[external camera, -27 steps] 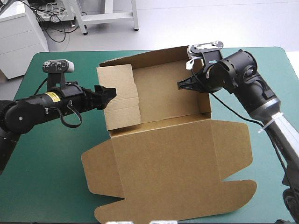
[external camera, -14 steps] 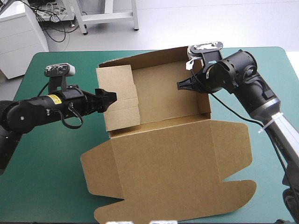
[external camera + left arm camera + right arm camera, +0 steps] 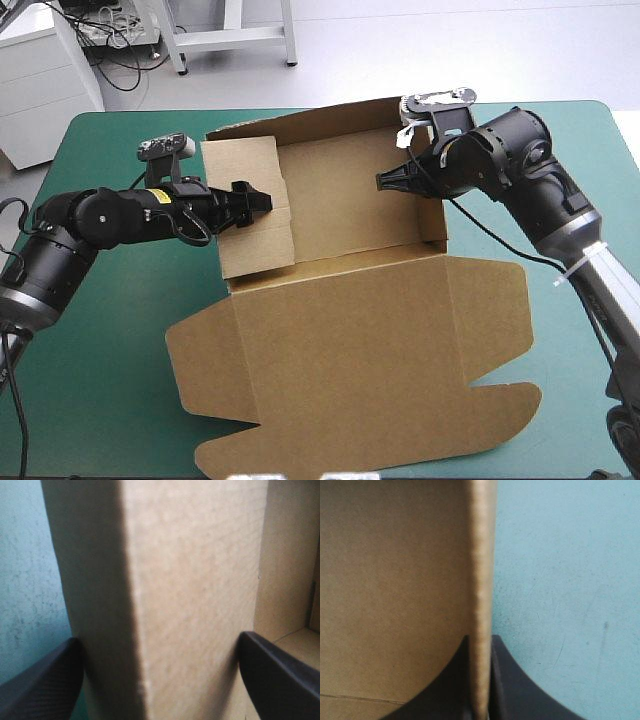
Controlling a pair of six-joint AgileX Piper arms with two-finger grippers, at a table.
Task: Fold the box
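Observation:
The brown box (image 3: 350, 340) lies mid-table, its back wall (image 3: 330, 130) and side walls raised and the lid flat toward the front edge. My left gripper (image 3: 258, 200) is open and straddles the folded left wall (image 3: 250, 235). In the left wrist view that wall (image 3: 190, 580) fills the gap between the gripper's (image 3: 160, 639) fingers (image 3: 40, 685). My right gripper (image 3: 383, 182) reaches inside the box near the back right corner. In the right wrist view it (image 3: 480, 639) is shut on the edge of the right wall (image 3: 481, 555).
The teal-green cover (image 3: 100, 330) shows bare left of the box and along the right edge (image 3: 600, 140). The flat lid (image 3: 480, 420) reaches nearly to the table's front edge.
My left arm has pushed farther right, its open fingers sliding onto the left wall. The whole box has shifted slightly left. The right gripper has held its place on the right wall.

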